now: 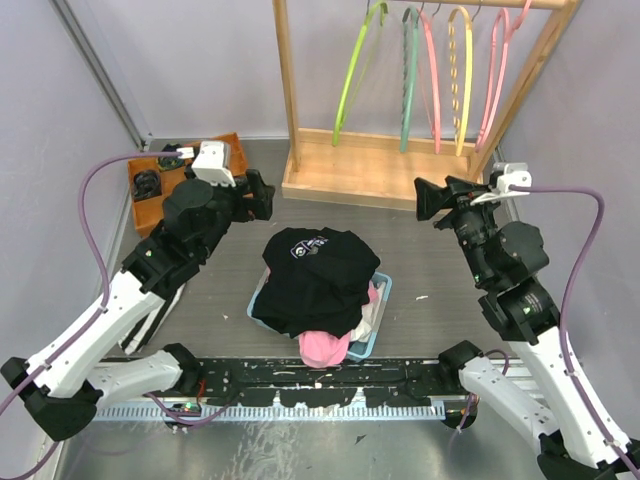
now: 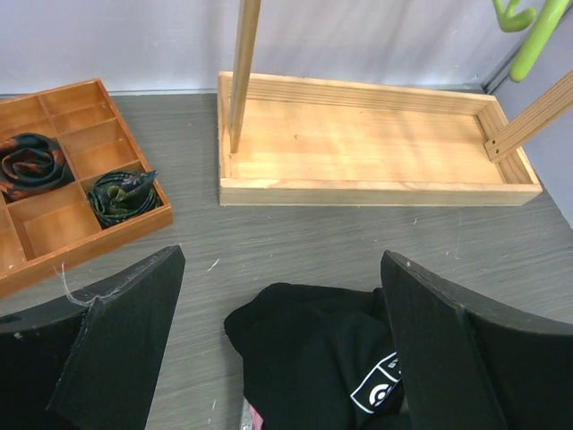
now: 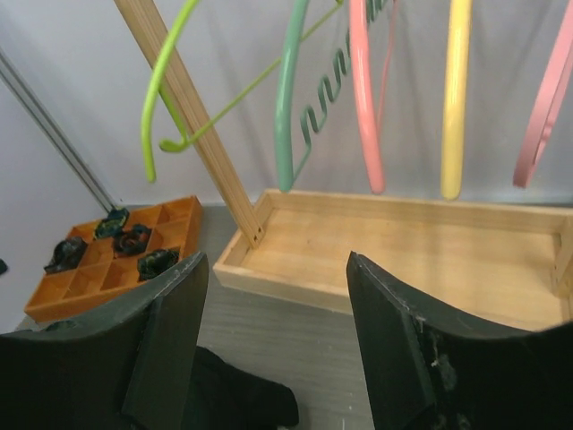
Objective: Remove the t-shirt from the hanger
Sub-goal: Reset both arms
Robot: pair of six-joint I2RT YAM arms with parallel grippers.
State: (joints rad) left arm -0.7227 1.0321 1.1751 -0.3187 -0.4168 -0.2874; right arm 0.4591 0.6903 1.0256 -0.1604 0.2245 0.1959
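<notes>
Lying crumpled atop the clothes pile in the light-blue basket [image 1: 381, 305] at table centre: black t-shirt [image 1: 318, 278], off the hangers [image 3: 363, 107], which hang on the wooden rack [image 1: 350, 165]. White chest print [image 2: 380, 387]; writing unreadable. Pink garment [image 1: 325, 347] underneath. Left gripper [image 2: 282, 262] and right gripper [image 3: 277, 262] both spread wide. Left wrist view resolves rolled dark fabric in the orange tray [image 2: 54, 226].
</notes>
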